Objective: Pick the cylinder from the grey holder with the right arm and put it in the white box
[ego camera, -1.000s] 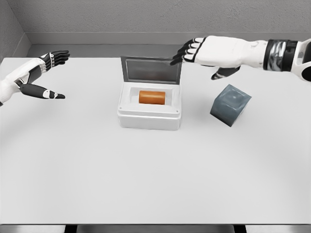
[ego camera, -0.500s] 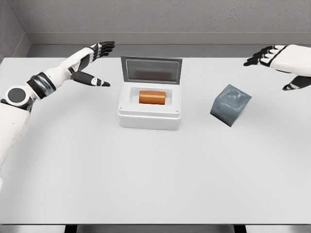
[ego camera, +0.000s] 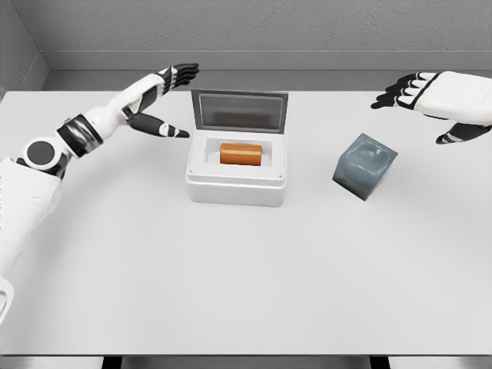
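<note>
Task standing: the orange cylinder (ego camera: 241,154) is lying inside the open white box (ego camera: 237,183), so placement is looking complete, with only closing the lid perhaps remaining. Count, left to right: one left hand (ego camera: 157,100) hovering with fingers spread and empty, one box, one cylinder, one tilted grey holder (ego camera: 364,166) sitting vacant, one right hand (ego camera: 434,98) hovering likewise splayed and empty.

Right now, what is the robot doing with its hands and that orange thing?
Nothing is being held. The orange cylinder lies inside the white box, whose lid stands open. The grey holder sits tilted on the table to the box's right, apart from it. The left hand hovers open just left of the lid. The right hand hovers open above and behind the holder.
</note>
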`<state>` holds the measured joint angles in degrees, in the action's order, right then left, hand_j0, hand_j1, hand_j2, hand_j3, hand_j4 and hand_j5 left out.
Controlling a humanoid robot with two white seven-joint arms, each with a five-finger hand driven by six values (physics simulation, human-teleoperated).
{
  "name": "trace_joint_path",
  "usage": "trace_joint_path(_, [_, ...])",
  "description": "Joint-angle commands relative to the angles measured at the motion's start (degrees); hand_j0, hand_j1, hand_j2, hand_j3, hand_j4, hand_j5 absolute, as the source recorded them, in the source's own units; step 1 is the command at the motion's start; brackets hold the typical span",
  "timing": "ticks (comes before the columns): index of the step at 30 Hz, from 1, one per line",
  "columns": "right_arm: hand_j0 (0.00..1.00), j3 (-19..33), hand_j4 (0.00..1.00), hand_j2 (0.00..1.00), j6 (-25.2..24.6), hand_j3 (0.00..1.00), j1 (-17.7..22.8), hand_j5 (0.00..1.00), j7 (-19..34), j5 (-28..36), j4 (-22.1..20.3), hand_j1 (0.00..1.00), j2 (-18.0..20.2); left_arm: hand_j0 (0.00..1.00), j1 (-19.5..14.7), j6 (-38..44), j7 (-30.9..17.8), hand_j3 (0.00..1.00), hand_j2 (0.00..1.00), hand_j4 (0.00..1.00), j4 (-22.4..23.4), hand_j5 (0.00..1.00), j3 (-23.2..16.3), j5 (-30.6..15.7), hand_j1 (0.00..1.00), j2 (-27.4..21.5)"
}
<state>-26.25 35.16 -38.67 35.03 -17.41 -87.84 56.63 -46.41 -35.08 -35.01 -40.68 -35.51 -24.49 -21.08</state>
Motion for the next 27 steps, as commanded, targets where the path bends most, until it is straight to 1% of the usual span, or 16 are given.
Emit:
trace_joint_path(1, [1.0, 0.06, 1.0, 1.0, -0.16, 1.0, 0.0, 1.0, -0.03, 0.27, -0.05, 1.0, 0.24, 1.0, 0.18, 0.08, 0.01, 1.0, 1.0, 1.0, -2.21, 1.0, 0.09, -0.48, 1.0, -0.19])
trace_joint_path(6, [1.0, -0.03, 1.0, 1.0, -0.16, 1.0, 0.0, 1.0, -0.03, 0.27, -0.05, 1.0, 0.06, 1.0, 1.14, 0.08, 0.01, 1.0, 1.0, 1.0, -4.67, 1.0, 0.09, -0.48, 1.0, -0.54])
trace_joint_path(10, [1.0, -0.11, 1.0, 1.0, -0.16, 1.0, 0.0, 1.0, -0.03, 0.27, -0.05, 1.0, 0.24, 1.0, 2.73, 0.08, 0.01, 1.0, 1.0, 1.0, -8.89, 1.0, 0.09, -0.48, 1.0, -0.89])
trace_joint_path(15, [1.0, -0.11, 1.0, 1.0, -0.16, 1.0, 0.0, 1.0, -0.03, 0.27, -0.14, 1.0, 0.24, 1.0, 2.9, 0.08, 0.01, 1.0, 1.0, 1.0, -9.59, 1.0, 0.09, -0.74, 1.0, -0.89])
trace_joint_path(16, [1.0, -0.11, 1.0, 1.0, -0.16, 1.0, 0.0, 1.0, -0.03, 0.27, -0.14, 1.0, 0.24, 1.0, 3.87, 0.08, 0.01, 1.0, 1.0, 1.0, -11.87, 1.0, 0.09, -0.74, 1.0, -1.85])
trace_joint_path(17, [1.0, -0.11, 1.0, 1.0, -0.16, 1.0, 0.0, 1.0, -0.03, 0.27, -0.14, 1.0, 0.24, 1.0, 5.27, 0.08, 0.01, 1.0, 1.0, 1.0, -15.55, 1.0, 0.09, -0.91, 1.0, -3.35])
trace_joint_path(18, [1.0, -0.11, 1.0, 1.0, -0.16, 1.0, 0.0, 1.0, -0.03, 0.27, -0.14, 1.0, 0.24, 1.0, 6.59, 0.08, 0.01, 1.0, 1.0, 1.0, -17.68, 1.0, 0.09, -1.26, 1.0, -4.05])
trace_joint_path(21, [1.0, -0.11, 1.0, 1.0, -0.16, 1.0, 0.0, 1.0, -0.03, 0.27, -0.14, 1.0, -0.03, 1.0, 6.77, 0.08, 0.01, 1.0, 1.0, 1.0, -18.12, 1.0, 0.09, -2.67, 1.0, -5.29])
trace_joint_path(24, [1.0, -0.11, 1.0, 1.0, -0.16, 1.0, -0.09, 1.0, -0.03, 0.18, -0.14, 1.0, -0.2, 1.0, 6.68, 0.08, 0.01, 1.0, 1.0, 1.0, -18.12, 1.0, 0.09, -3.02, 1.0, -5.64])
trace_joint_path(26, [1.0, -0.03, 1.0, 1.0, -0.16, 1.0, 0.0, 1.0, -0.03, 0.18, -0.32, 1.0, -0.2, 1.0, 6.77, 0.08, 0.01, 1.0, 1.0, 1.0, -18.12, 1.0, 0.09, -3.02, 1.0, -7.3])
trace_joint_path(27, [1.0, -0.03, 1.0, 1.0, -0.16, 1.0, 0.0, 1.0, -0.03, 0.18, -0.32, 1.0, -0.11, 1.0, 6.77, 0.08, 0.01, 1.0, 1.0, 1.0, -18.12, 1.0, 0.09, -3.02, 1.0, -9.59])
